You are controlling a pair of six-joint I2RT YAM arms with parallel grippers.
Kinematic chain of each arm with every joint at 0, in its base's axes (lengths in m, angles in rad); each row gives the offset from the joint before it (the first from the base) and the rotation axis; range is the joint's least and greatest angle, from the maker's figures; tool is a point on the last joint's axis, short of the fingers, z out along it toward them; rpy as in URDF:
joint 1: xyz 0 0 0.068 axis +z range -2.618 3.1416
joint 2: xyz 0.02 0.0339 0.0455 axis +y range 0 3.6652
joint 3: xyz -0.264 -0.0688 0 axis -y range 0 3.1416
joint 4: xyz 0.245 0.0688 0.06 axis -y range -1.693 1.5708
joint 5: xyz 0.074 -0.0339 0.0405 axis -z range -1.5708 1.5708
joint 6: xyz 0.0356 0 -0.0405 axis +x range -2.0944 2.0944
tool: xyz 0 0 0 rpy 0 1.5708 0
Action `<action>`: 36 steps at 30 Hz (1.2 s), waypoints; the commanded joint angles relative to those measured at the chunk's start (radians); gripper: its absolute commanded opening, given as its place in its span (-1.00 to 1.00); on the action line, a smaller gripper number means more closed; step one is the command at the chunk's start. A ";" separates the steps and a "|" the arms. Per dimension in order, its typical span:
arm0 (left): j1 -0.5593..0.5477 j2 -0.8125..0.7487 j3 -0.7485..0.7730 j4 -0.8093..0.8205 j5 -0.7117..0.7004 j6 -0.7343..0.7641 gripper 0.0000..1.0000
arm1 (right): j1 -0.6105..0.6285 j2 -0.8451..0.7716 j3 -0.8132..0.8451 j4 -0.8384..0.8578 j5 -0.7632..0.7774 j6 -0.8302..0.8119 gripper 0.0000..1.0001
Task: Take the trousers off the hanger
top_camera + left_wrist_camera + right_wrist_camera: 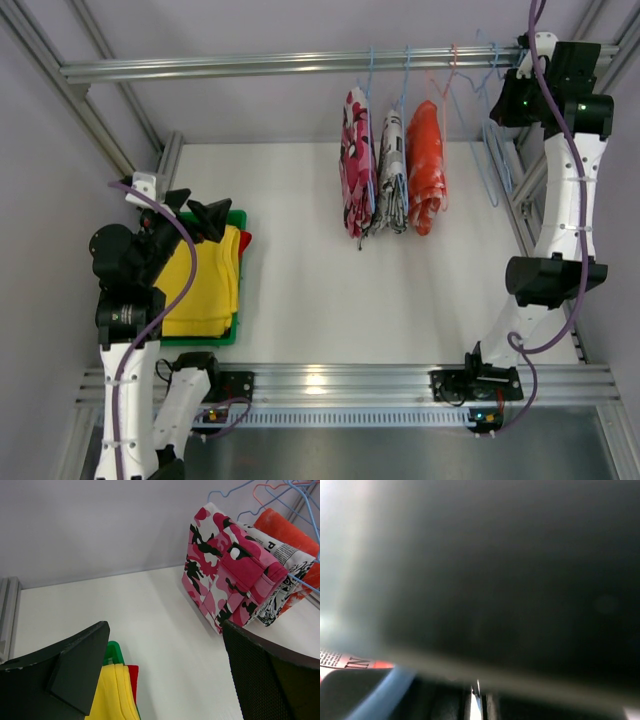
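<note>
**Overhead view**
- Rail (300, 63), far side: three hangers, each with folded trousers over the bar. From the left: pink camouflage trousers (356, 165), newsprint trousers (392, 175), orange-red trousers (425, 165).
- Empty hangers (495, 150) hang just right of these.
- Green tray (200, 340), near left: yellow trousers (200, 285) lie on top, with an edge of red trousers (246, 240) showing beneath.
- Left gripper (197, 208): over the tray's far end, jaws spread wide, holding nothing.
- Right gripper (522, 62): up at the rail's right end, beside the empty hangers.

**Left wrist view**
- Left gripper (165, 630): the two fingers stand well apart with bare table between them.
- The yellow trousers (115, 695), red trousers (132, 680) and tray (114, 650) sit below.
- The pink camouflage pair (225, 575) faces the camera. The newsprint pair (280, 555) and orange-red pair (280, 525) are behind it.

**Right wrist view**
- Mostly dark blur.
- Right gripper (479, 700): jaws clenched. A blue hanger wire (385, 690) passes close by, and I cannot tell whether it is pinched.

**Step in hand**
By my reading, two pairs are delivered and three are to come. The next move calls for steadying a loaded hanger and sliding its pair off the bar.

**Writing**
Only the printed newsprint and orange-red cloths carry writing, and most of the letters are too small or blurred to read. No brands are visible.
</note>
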 commanded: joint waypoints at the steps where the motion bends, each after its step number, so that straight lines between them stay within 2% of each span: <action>1: 0.000 0.003 0.012 0.011 -0.010 0.010 0.98 | 0.016 0.042 0.044 0.156 0.013 0.030 -0.89; 11: 0.000 0.006 0.009 0.016 -0.012 0.004 0.98 | 0.014 -0.039 -0.021 0.178 -0.022 0.019 -0.39; 12: 0.000 0.006 0.009 0.017 -0.012 0.003 0.98 | 0.013 -0.048 -0.047 0.182 -0.027 0.018 -0.30; 13: 0.000 0.006 0.009 0.018 -0.013 0.003 0.98 | 0.013 -0.062 -0.063 0.187 -0.035 0.016 -0.04; 15: 0.000 0.003 0.009 0.021 -0.016 0.004 0.98 | 0.007 -0.105 -0.116 0.208 -0.038 0.013 0.28; 21: 0.000 0.024 0.009 0.011 -0.022 0.009 0.98 | -0.003 -0.229 -0.264 0.251 -0.071 -0.010 0.67; 31: 0.000 0.076 0.022 -0.027 -0.044 0.017 0.98 | -0.021 -0.459 -0.472 0.282 -0.073 -0.036 0.97; 36: 0.000 0.081 0.005 -0.012 -0.070 0.034 0.98 | -0.050 -0.570 -0.578 0.294 -0.053 -0.050 0.99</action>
